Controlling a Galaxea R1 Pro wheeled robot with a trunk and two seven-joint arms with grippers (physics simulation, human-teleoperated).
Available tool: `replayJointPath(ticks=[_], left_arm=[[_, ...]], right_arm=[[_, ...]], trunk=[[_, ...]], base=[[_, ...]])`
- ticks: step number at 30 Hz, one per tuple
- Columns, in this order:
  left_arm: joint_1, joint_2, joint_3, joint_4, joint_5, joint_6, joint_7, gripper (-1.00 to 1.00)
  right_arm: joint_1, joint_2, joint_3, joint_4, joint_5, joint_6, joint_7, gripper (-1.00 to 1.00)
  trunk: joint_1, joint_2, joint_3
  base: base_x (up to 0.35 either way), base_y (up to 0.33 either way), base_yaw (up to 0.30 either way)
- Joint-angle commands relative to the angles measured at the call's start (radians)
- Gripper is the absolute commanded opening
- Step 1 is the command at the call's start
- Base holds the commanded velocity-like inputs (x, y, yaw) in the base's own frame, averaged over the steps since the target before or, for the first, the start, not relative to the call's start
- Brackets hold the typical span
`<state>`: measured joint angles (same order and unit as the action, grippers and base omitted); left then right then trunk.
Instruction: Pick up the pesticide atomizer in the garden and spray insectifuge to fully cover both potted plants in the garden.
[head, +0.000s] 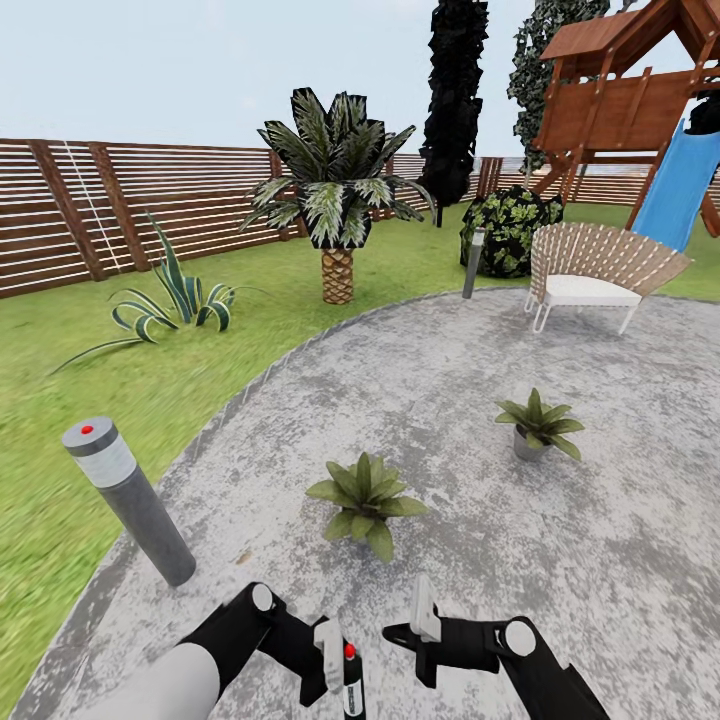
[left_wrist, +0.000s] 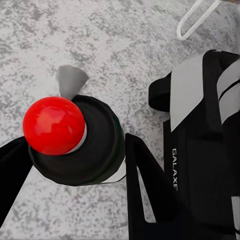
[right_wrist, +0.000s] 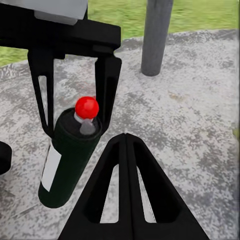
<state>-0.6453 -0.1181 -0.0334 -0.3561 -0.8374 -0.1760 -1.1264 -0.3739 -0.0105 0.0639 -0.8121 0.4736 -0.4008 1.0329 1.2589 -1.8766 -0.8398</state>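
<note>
The pesticide atomizer (head: 352, 688), a dark bottle with a pale label and a red tip (head: 349, 651), stands upright at the bottom of the head view, and my left gripper (head: 338, 680) is shut on it. In the left wrist view the black fingers (left_wrist: 145, 185) clamp the atomizer (left_wrist: 97, 150) from both sides. My right gripper (head: 425, 618) hangs shut and empty just right of it, and its wrist view looks at the atomizer (right_wrist: 70, 160). Ahead on the patio sit two potted plants, the nearer one (head: 365, 498) close in front, the other (head: 540, 425) farther right.
A grey bollard lamp (head: 130, 500) leans at the patio's left edge, and another (head: 472, 262) stands farther back. A palm (head: 335, 190), an agave (head: 170, 295), a white wicker chair (head: 590, 270), a playset with a blue slide (head: 680, 185) and a slatted fence (head: 100, 210) ring the patio.
</note>
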Motion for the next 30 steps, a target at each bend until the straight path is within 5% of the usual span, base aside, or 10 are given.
replayJointPath(ticks=[1,13,30], left_arm=[[0.000,0.000,0.001,-0.001,-0.008,-0.011,0.000,-1.00],[0.006,0.000,0.003,-0.001,0.000,-0.013,0.035,-1.00],[0.001,-0.015,0.000,-0.002,0.001,-0.055,0.028,-1.00]], right_arm=[[0.000,0.000,0.002,-0.002,0.005,-0.004,-0.001,-1.00],[0.000,0.021,0.002,-0.006,0.005,-0.004,-0.002,-1.00],[0.000,0.020,0.001,0.000,0.014,-0.004,-0.004,-1.00]], trunk=[[0.000,0.000,-0.001],[0.000,0.000,-0.001],[0.000,0.000,-0.001]], base=[[0.000,0.000,0.000],[0.000,0.000,0.000],[0.000,0.000,0.000]])
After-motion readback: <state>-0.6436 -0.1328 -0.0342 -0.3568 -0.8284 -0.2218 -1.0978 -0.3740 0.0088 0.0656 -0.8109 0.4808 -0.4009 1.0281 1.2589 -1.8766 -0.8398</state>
